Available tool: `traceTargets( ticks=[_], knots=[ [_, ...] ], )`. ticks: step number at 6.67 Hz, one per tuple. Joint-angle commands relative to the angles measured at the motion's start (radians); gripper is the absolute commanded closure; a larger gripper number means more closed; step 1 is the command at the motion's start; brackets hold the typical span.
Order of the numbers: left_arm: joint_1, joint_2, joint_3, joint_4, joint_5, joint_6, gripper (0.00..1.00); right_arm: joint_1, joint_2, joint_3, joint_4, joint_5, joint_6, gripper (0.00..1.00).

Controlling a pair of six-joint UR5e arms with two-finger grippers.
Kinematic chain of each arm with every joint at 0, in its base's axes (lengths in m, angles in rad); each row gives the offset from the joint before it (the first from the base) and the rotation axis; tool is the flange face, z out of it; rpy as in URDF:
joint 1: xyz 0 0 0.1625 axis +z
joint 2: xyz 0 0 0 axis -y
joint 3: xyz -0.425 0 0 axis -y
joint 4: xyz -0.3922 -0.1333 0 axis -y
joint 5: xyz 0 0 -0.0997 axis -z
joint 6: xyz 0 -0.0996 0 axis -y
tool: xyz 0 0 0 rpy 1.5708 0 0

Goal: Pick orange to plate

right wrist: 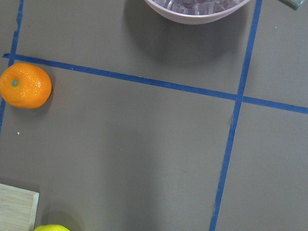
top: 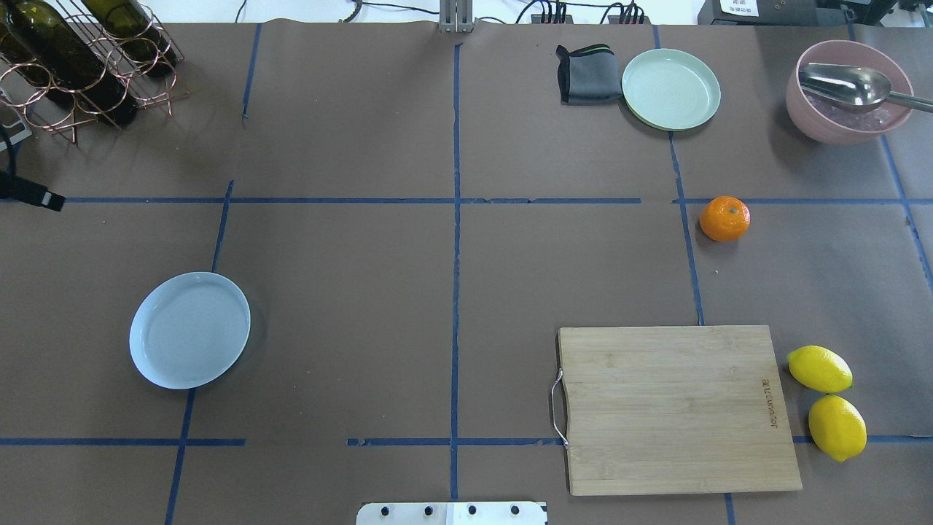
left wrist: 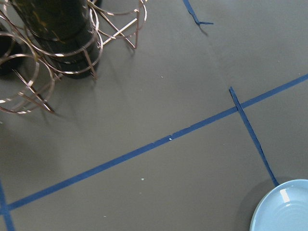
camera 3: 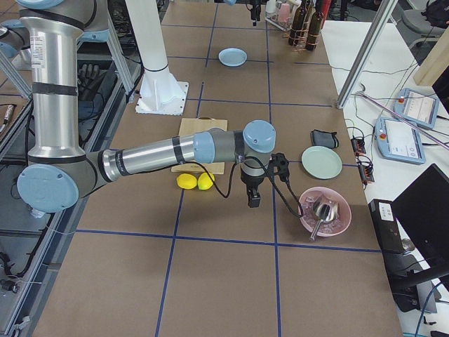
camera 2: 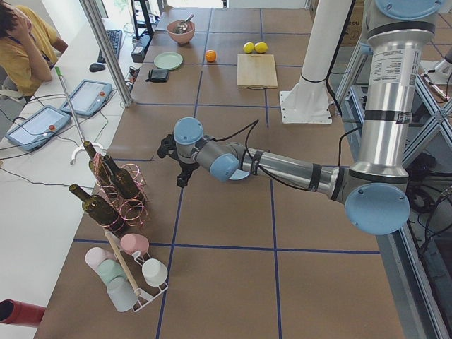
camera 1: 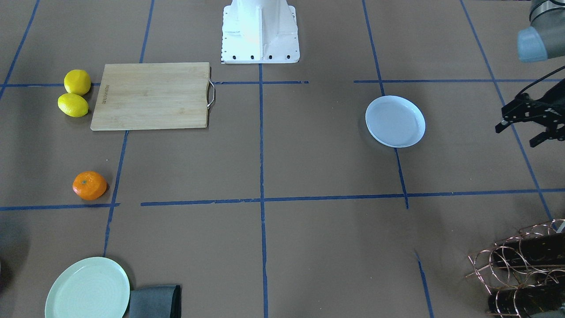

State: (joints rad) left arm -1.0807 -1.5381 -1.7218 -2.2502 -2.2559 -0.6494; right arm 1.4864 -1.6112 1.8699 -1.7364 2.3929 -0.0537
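The orange (top: 724,218) sits alone on the bare brown table (top: 452,292), on the robot's right half. It lies just beside a crossing of blue tape lines, between the green plate (top: 671,89) and the cutting board (top: 678,408) and touching neither. Its small green stem dot faces up, so it rests on its flatter underside and looks settled. The white plate (top: 189,329) is empty and lies well apart from it, across the middle line on the robot's left half.

The left claw (camera 1: 515,136) hangs near the bottle rack (camera 1: 521,265), its two fingers spread apart with nothing between them. The right claw (camera 3: 252,196) shows only in the side view, hanging above the table near the pink bowl (camera 3: 324,210). It is wide open. The right wrist camera has the orange at its left edge, so that arm seems the nearer one.

The fruit is probably light and fairly firm, with a soft peel that gives a little under pressure. The dimpled skin should offer some grip, but the round shape can squirt out of a pinch placed too high or too low. The best hold is likely from straight above, one finger on each side of the widest band. The squeeze should be gentle enough not to bruise it. A nudge from one finger could set it rolling.
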Motion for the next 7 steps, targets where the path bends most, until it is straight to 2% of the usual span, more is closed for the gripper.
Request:
traceTargets(
  ticks=[1,2,4,5,7],
  knots=[
    [0.181,0.075,0.004,-0.230,0.140,-0.328,0.10,0.000,-0.001,0.000,0.001,0.000,0.000,0.00],
    [0.261,0.075,0.002,-0.233,0.206,-0.414,0.14,0.000,-0.003,0.000,0.001,0.000,0.000,0.00],
    [0.323,0.078,0.005,-0.233,0.226,-0.434,0.26,0.000,-0.006,0.000,0.000,-0.001,0.000,0.00],
    [0.349,0.079,0.010,-0.233,0.243,-0.434,0.29,0.000,-0.006,0.000,0.000,-0.001,0.000,0.00],
    [0.367,0.081,0.016,-0.230,0.246,-0.434,0.45,0.000,-0.007,0.000,0.000,-0.001,0.000,0.00]
  ],
)
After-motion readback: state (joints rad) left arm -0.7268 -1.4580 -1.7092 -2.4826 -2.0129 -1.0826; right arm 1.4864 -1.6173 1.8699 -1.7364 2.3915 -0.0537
